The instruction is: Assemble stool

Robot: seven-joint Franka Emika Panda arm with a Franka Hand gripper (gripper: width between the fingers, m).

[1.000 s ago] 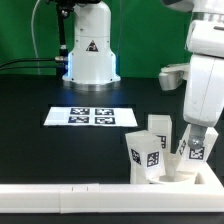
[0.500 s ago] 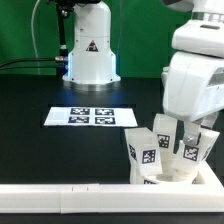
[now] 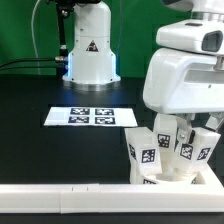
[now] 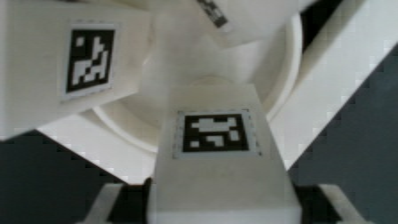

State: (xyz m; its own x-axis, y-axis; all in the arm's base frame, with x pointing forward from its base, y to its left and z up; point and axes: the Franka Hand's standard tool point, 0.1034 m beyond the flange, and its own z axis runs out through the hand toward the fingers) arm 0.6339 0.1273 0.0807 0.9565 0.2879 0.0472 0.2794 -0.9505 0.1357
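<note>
At the bench's (image 3: 40, 150) front corner on the exterior view's right, against the white border rail (image 3: 60, 198), the robot arm (image 3: 185, 75) hangs low over the cluster of stool parts and hides part of it

Marker board (image 3: 90, 116) lies flat mid-bench, well apart from the work; nothing on it

Stool parts: round seat (image 4: 125, 125) shows most clearly in the wrist view, as a pale curved rim behind the held leg. Tagged legs stand apart in the seat, tilted away from one another; one of them stands on the side nearer the marker board. Cannot count the legs, since the arm covers some

End effector (image 4: 214, 200): clamped on a leg (image 4: 217, 140). Wrist view shows the dark fingers (image 4: 121, 205) hard against both flanks of the leg, its tag facing the camera and centred between them. Grip looks square, not skewed

Step in hand (judgement): leg just gripped, a turn in place and release come next
- Finish the turn first, then open the fingers; the neighbours stand clear of the held leg
- Check the leg does not slip or rotate in the fingers as it turns
- Leave it in the seat, where it already stands; sockets not visible now, so alignment has to be confirmed later
</note>
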